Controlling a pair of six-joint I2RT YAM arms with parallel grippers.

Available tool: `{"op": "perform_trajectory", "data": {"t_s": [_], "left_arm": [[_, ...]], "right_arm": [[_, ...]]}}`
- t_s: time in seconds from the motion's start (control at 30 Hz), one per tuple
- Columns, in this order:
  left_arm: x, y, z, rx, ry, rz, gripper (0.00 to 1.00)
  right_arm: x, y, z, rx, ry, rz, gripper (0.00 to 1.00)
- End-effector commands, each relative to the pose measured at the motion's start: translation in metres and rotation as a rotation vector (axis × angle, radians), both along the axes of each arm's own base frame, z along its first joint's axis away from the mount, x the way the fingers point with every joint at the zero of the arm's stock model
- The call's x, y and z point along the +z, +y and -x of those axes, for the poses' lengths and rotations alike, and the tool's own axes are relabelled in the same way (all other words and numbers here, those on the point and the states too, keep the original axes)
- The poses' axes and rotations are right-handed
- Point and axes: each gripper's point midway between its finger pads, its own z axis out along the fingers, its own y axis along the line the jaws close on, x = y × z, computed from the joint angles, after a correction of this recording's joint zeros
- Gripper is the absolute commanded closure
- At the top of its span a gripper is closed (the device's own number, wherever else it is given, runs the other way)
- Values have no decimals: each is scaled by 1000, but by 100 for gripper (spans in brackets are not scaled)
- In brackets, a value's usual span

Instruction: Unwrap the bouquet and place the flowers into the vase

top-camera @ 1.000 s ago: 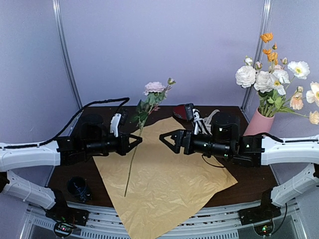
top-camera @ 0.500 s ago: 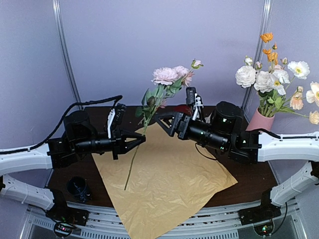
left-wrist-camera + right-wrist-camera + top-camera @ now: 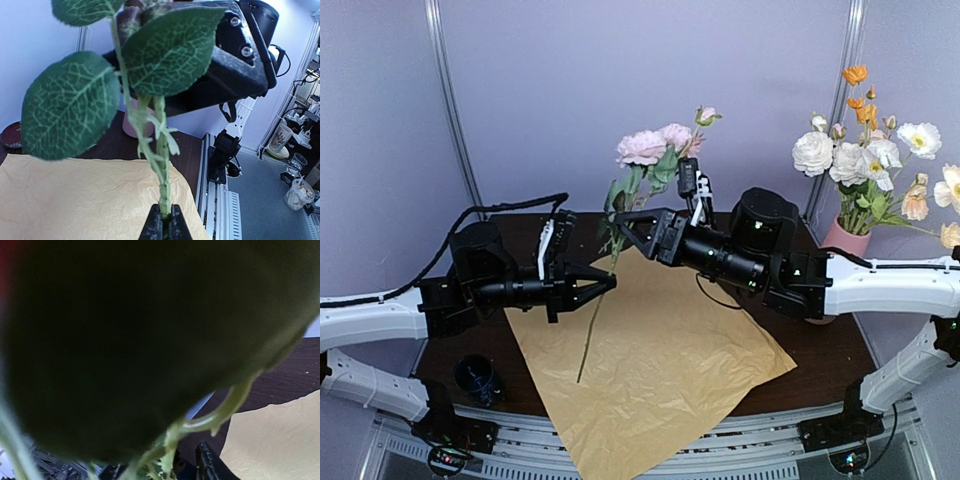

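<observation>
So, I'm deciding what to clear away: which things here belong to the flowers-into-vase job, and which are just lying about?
Job: long-stemmed pink flower with green leaves, pinched by the left gripper; tall smooth pink vase holding white and orange flowers; unfolded tan crinkly wrapping paper.
Lying about: small dark blue cup; dark red round dish.

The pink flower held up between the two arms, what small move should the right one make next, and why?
Probably close the right pincer on the stem. Its jaws stand apart among the leaves, above where the left pincer, shut, holds the pink flower upright. A firm grip there would likely let the left release for the carry to the vase.
</observation>
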Motion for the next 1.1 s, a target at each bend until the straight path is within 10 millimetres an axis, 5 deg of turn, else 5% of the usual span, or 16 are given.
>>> {"op": "perform_trajectory", "data": {"t_s": [0.0,0.17,0.27,0.3,0.53,0.6,0.77,0.9,1.07], "left_arm": [[20,-6,14,-68,-75,47,100],[22,-4,8,-31,-83,39,96],[24,2,-9,79,-73,20,12],[25,7,-19,146,-66,16,3],[45,60,-50,476,-82,107,2],[43,66,-51,505,-80,114,2],[32,65,-58,530,-45,94,2],[28,59,-62,530,-28,74,2],[21,56,-65,537,-11,58,2]], "right_arm": [[21,5,5,38,-30,-43,64],[25,0,7,33,-49,-29,94],[38,-10,4,-14,-93,17,100],[44,-13,3,-33,-116,44,100],[137,-59,-13,-265,-369,234,100],[183,-81,-15,-355,-443,242,100],[252,-131,-31,-627,-545,315,100],[287,-170,-45,-860,-591,369,100],[304,-219,-49,-1070,-597,356,100]]}}
